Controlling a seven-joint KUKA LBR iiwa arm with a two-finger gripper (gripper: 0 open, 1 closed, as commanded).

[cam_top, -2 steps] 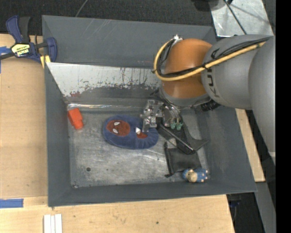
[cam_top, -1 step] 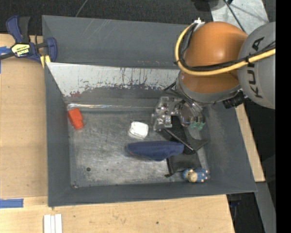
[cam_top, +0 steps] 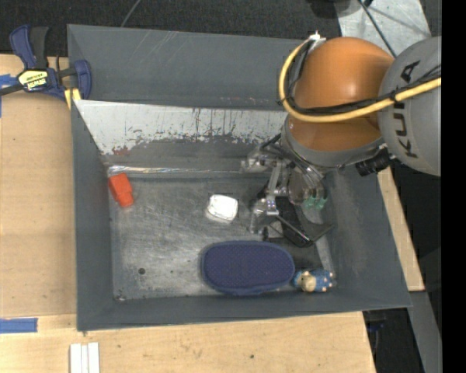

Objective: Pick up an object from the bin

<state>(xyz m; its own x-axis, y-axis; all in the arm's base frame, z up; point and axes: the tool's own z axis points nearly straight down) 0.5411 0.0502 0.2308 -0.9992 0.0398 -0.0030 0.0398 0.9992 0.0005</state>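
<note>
Orange wrist cover over pincer, grip state unclear | white lump adj. | blue pad front

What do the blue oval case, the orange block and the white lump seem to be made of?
Blue oval case: likely woven fabric, matte, with a fine dotted weave. Orange block: probably plastic or foam, smooth and even-coloured. White lump: perhaps crumpled paper or cloth, wrinkled; hard to tell.

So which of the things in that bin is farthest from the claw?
The small orange block by the left wall; the white lump and blue oval pad lie near the gripper.
</note>
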